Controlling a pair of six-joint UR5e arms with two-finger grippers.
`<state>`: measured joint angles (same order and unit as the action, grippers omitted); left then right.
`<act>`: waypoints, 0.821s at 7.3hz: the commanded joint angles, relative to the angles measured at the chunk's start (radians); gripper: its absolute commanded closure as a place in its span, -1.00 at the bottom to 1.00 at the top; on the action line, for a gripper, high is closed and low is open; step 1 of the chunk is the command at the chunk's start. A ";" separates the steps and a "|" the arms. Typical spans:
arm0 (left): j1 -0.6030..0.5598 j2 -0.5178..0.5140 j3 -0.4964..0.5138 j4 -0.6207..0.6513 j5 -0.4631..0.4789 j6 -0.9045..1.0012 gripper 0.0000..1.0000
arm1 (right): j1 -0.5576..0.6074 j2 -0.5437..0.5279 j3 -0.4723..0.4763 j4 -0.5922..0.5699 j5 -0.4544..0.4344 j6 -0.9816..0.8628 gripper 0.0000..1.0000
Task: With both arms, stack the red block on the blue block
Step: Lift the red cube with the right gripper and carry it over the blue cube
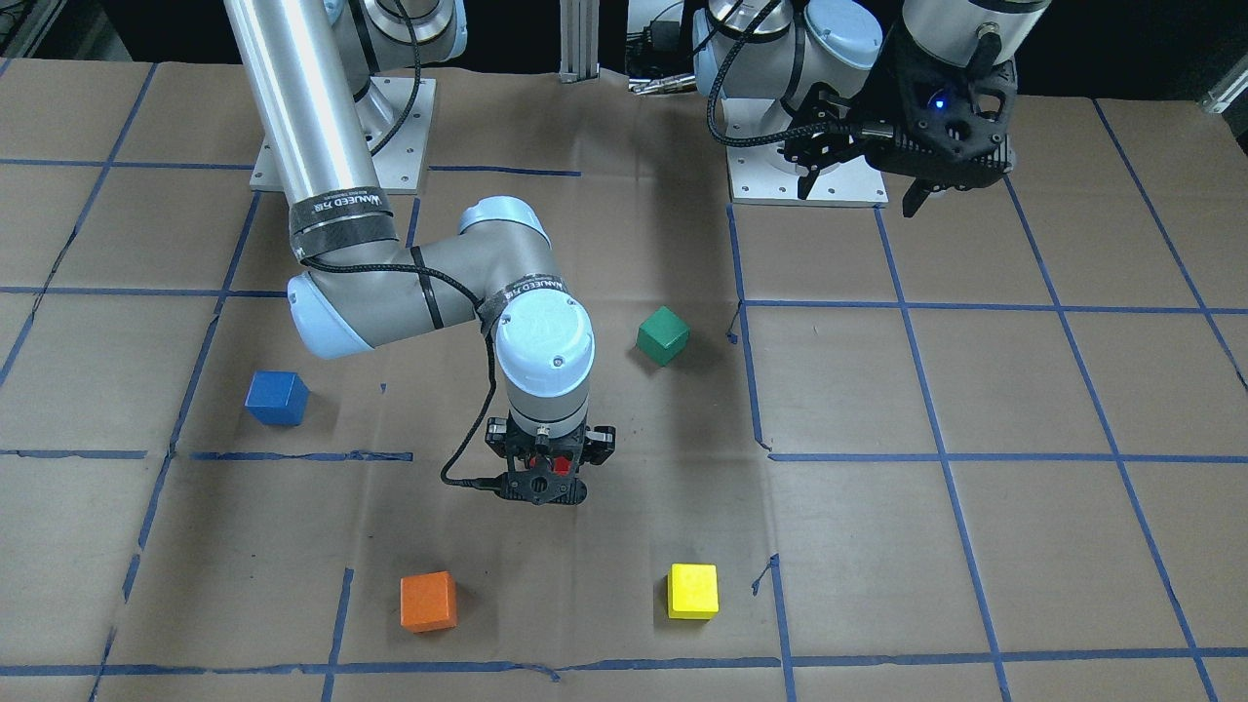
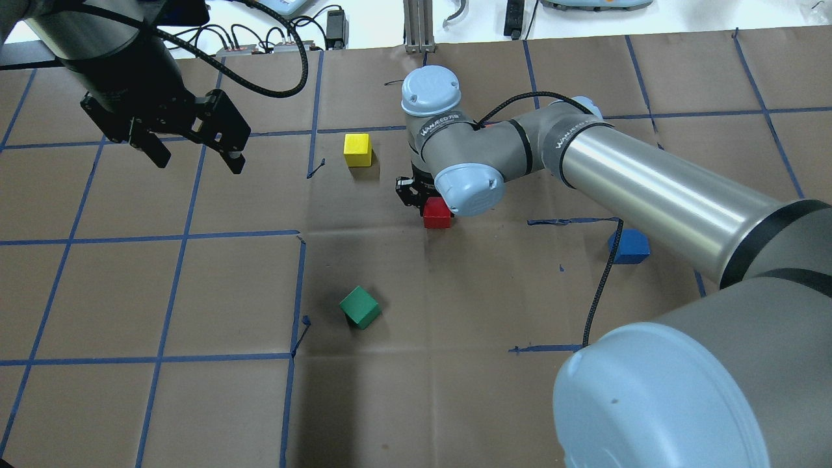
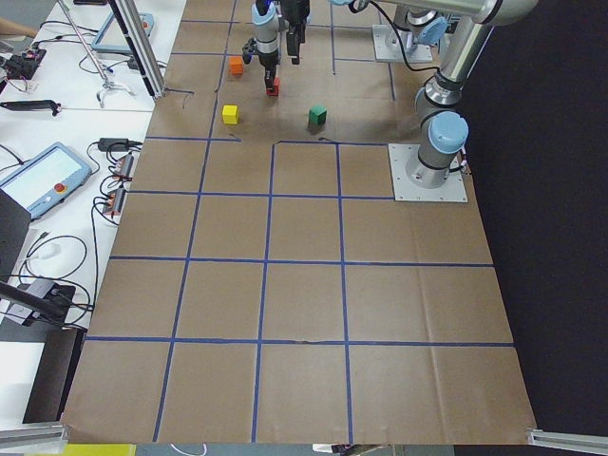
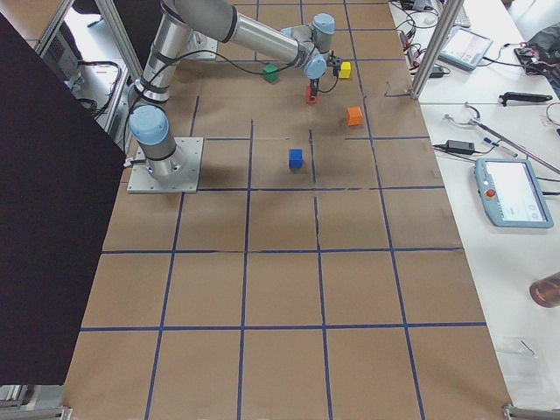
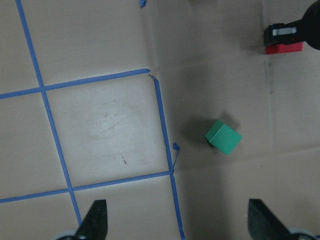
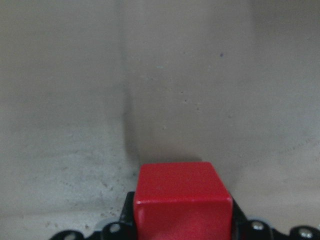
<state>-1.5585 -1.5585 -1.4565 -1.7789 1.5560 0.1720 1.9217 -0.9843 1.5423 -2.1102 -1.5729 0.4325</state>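
The red block (image 2: 437, 213) sits between the fingers of my right gripper (image 1: 546, 483) near the table's middle, low over the paper. In the right wrist view the red block (image 6: 182, 200) fills the bottom centre with black finger parts tight against both sides, so the gripper is shut on it. The blue block (image 1: 277, 398) lies alone on the table to the robot's right of it; it also shows in the overhead view (image 2: 629, 247). My left gripper (image 2: 195, 156) is open and empty, held high over the left side, far from both blocks.
A green block (image 2: 359, 307) lies on the near side of the red one. A yellow block (image 2: 357, 149) and an orange block (image 1: 428, 601) lie on the far side. Brown paper with blue tape lines (image 1: 760, 390) covers the table.
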 commanded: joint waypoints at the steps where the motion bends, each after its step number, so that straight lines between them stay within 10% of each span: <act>1: 0.000 -0.008 -0.007 0.001 0.001 0.000 -1.00 | -0.001 -0.074 -0.072 0.110 0.001 0.000 0.82; 6: 0.000 -0.014 -0.025 0.006 -0.001 -0.003 -1.00 | -0.165 -0.212 -0.094 0.264 -0.033 -0.136 0.82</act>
<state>-1.5585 -1.5706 -1.4811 -1.7737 1.5557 0.1713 1.8098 -1.1686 1.4466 -1.8774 -1.5890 0.3658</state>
